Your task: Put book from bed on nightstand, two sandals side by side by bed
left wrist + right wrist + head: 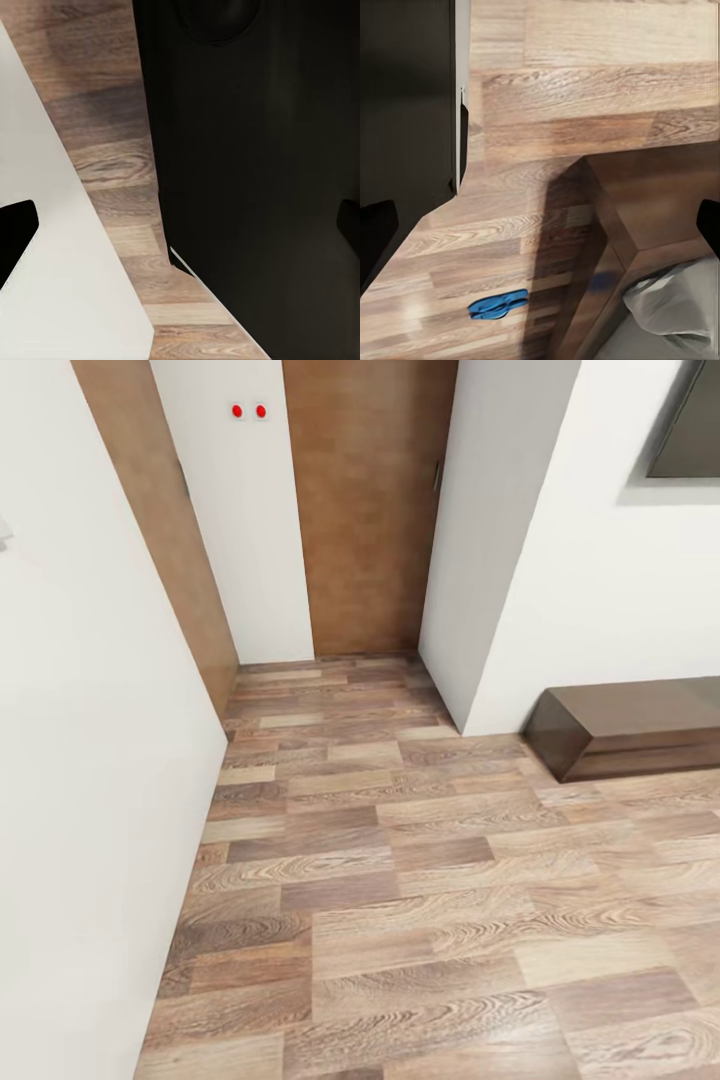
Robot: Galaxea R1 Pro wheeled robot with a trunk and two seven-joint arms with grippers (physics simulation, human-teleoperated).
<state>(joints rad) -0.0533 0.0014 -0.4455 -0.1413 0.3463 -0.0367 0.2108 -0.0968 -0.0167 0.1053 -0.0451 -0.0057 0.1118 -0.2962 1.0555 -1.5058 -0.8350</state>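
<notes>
1. Head view: I'm looking down a short passage. The wood-plank floor [420,880] runs between white walls [90,780] to a brown wooden door [365,510] at the far end, with two red dots [248,410] on the wall beside it. A long low dark brown cabinet [630,740] sits against the wall on my right, glossy and boxy, under a dark panel [690,430]. No bed or book here, so I judge I'm in transit.

2. Left wrist view: a white wall surface [60,285] slants close by, a strip of grained plank floor [120,172] beside it, and a big matte black body [255,180] that I take for my own chassis. Dark finger edges [15,236] sit at the frame sides, well apart. I judge that the left gripper is spread open and empty.

3. Right wrist view: one blue sandal [497,305] lies flat on the floor, thin and bright, near the dark wooden bed frame [622,225]. Rumpled off-white bedding [675,307] shows at the corner. My fingers [376,232] stand wide apart, holding nothing.

4. Risks: that wall is close on my left; a careless turn could scrape the arm. The sandal is thin and flat, so a grasp may slip off its sole or jam fingertips into the floor. The second sandal and the book are still unlocated.
</notes>
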